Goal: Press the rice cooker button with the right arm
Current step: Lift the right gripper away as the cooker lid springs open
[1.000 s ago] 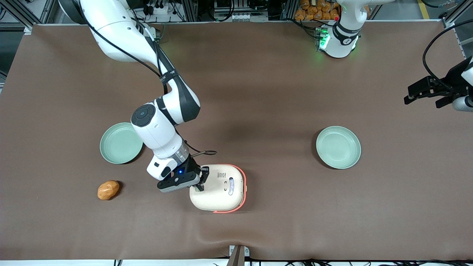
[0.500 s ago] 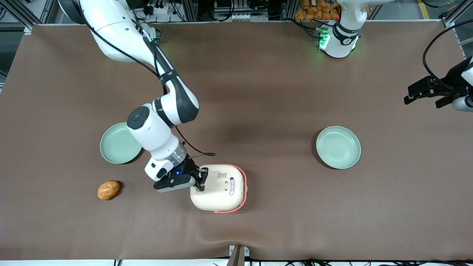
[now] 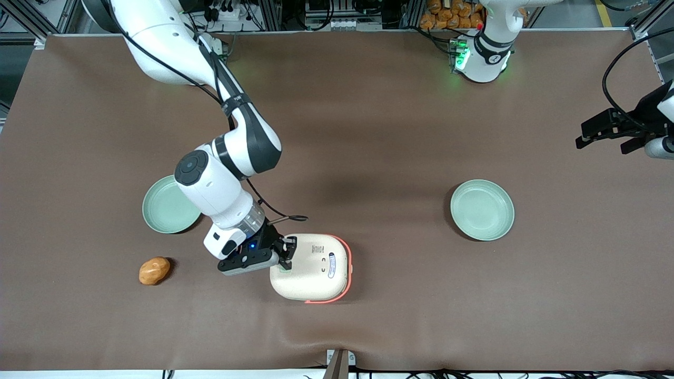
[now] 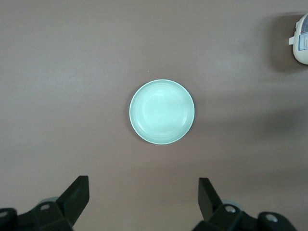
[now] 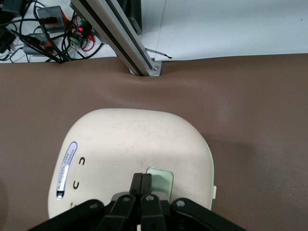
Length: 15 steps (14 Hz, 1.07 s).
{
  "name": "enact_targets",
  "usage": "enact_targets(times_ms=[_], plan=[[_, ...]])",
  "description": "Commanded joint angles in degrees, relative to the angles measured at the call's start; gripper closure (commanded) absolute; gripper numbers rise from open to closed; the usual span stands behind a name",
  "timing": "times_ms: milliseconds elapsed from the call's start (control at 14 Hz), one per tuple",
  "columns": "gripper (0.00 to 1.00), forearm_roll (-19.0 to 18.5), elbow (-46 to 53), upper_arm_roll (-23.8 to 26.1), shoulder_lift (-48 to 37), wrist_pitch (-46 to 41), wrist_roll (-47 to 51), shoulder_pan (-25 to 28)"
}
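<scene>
Spreading wide and brown, the counter (image 3: 400, 131), and carrying everything. Sitting near the counter's front edge, a little toward the working arm's end of its middle: the rice cooker (image 3: 311, 266), cream lid shut, coral band glowing along one rim. Reaching down across the counter to the cooker's lid edge, the right arm (image 3: 210, 184). Lying flat at either side, two pale-green plates: one (image 3: 167, 206) partly under the arm's elbow, the other (image 3: 482, 209) well apart toward the parked arm's end. Resting alone nearer the front corner at the working arm's end, a small orange-brown lump (image 3: 154, 270).

Hovering at the lid's edge, the pincer (image 5: 142, 185), fingers pressed together into one blunt tip, gripping nothing. Touching or just beside that tip, the small pale-green button (image 5: 160, 180) set into the lid.

Judging the press: centring the closed tip squarely on the button, not its rim; pushing straight down, gently, avoiding sliding the light cooker across the counter.
</scene>
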Motion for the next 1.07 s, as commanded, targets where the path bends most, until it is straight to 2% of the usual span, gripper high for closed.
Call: enact_targets(times_ms=[0, 286, 357, 429, 571, 714, 786, 857, 1000], plan=[[1.00, 1.7, -0.8, 0.1, -3.4, -3.1, -1.2, -0.6], [1.00, 1.8, -0.4, 0.2, -7.0, -7.3, -1.1, -1.1], [0.98, 1.8, -0.5, 0.2, -7.6, -8.0, -1.1, -1.2], [0.91, 1.8, -0.5, 0.3, -8.5, -8.8, -1.0, -1.2], [0.72, 2.0, -0.6, 0.5, -10.3, -11.8, -0.9, -2.3], [0.47, 1.8, -0.9, 0.5, -11.9, -15.8, -0.9, -3.2], [0.26, 1.8, -1.0, 0.5, -12.7, -17.8, -0.8, -3.7], [0.00, 1.7, -1.4, 0.5, -13.6, -19.2, -0.7, -4.1], [0.00, 1.5, -3.4, 0.8, -16.5, -21.9, -1.0, -6.6]])
